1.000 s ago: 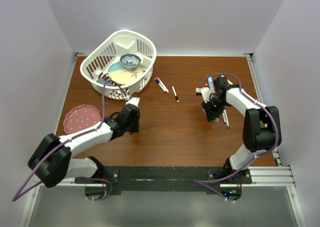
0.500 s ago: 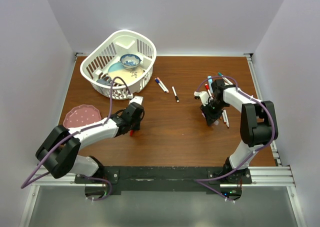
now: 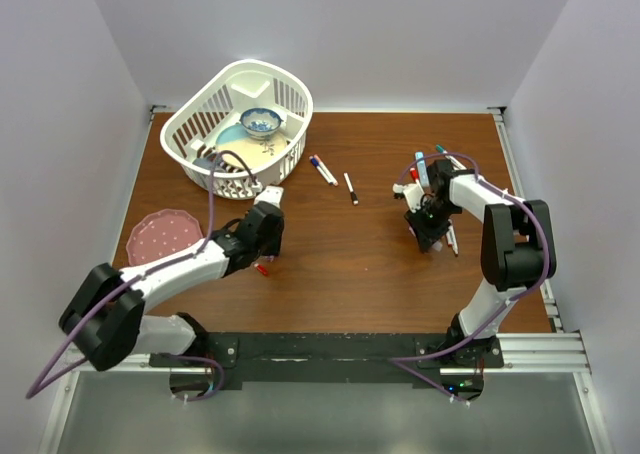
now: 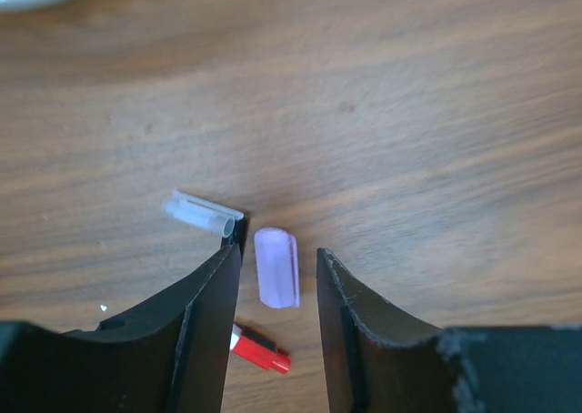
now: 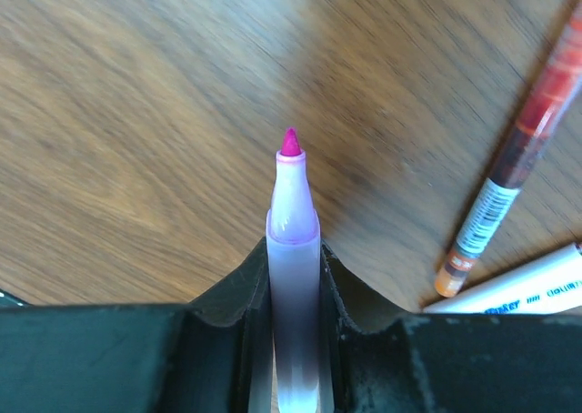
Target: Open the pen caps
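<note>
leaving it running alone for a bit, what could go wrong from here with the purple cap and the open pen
1. The purple cap lies loose on the table between the fingers of the open left gripper; a finger could nudge it away.
2. The right gripper is shut on the uncapped pen; its bare magenta tip could mark the wood if the arm dips.
3. A red pen and a white pen lie close beside that gripper and could get knocked.

Bright, even lighting; soft shadows, right wrist view's background blurred.
</note>
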